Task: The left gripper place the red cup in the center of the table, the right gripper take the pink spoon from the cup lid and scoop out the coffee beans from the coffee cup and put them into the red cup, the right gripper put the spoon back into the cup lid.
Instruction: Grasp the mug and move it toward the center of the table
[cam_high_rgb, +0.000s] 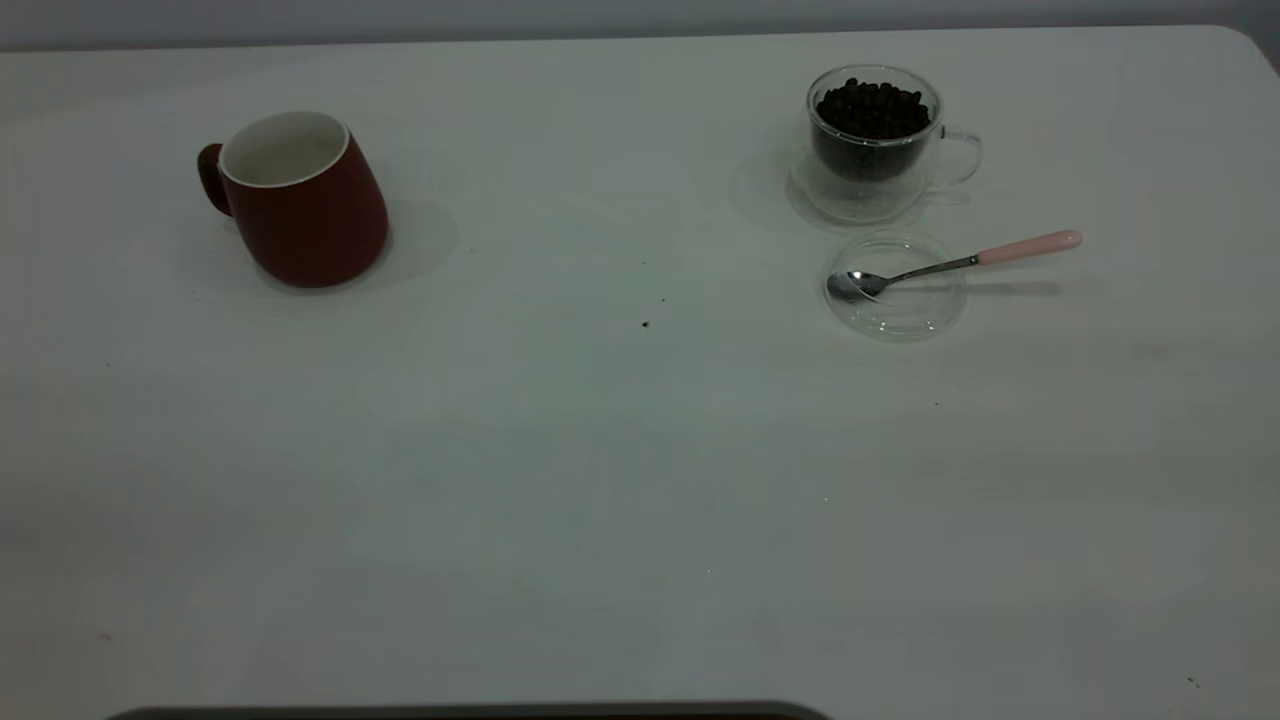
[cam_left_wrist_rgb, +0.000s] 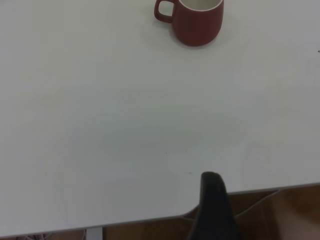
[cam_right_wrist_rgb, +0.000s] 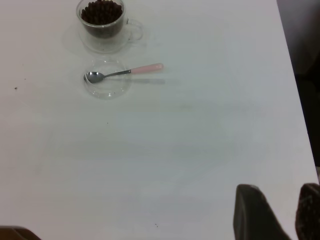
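The red cup (cam_high_rgb: 305, 200) stands upright at the table's (cam_high_rgb: 560, 480) far left, its handle turned outward; it also shows in the left wrist view (cam_left_wrist_rgb: 197, 20). My left gripper (cam_left_wrist_rgb: 215, 200) hangs at the table's near edge, far from the cup. The coffee cup (cam_high_rgb: 880, 140) with the coffee beans (cam_high_rgb: 872, 108) stands at the far right. In front of it lies the cup lid (cam_high_rgb: 895, 285), with the pink spoon (cam_high_rgb: 960, 262) resting bowl-down in it and the handle pointing right. My right gripper (cam_right_wrist_rgb: 282, 210) is open and empty, far from the spoon (cam_right_wrist_rgb: 125, 71).
A few tiny dark specks (cam_high_rgb: 645, 323) lie near the table's middle. A dark object's edge (cam_high_rgb: 470, 712) shows at the near table edge. The table's right edge (cam_right_wrist_rgb: 295, 100) runs close beside the right gripper.
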